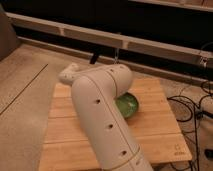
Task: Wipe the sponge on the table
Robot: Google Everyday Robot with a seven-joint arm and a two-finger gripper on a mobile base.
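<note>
My white arm [100, 117] reaches from the bottom of the camera view across the light wooden table [160, 135]. Its wrist end [70, 75] hangs over the table's far left corner. The gripper is hidden beneath that wrist, on the arm's far side. No part of the sponge shows; the arm covers that area of the table. A green bowl [128, 106] sits near the table's middle, with its left half behind the arm.
Grey speckled floor [25, 85] lies left of the table. Black cables [196, 107] trail on the floor at the right. A long pale rail [125, 42] runs along the dark wall behind the table.
</note>
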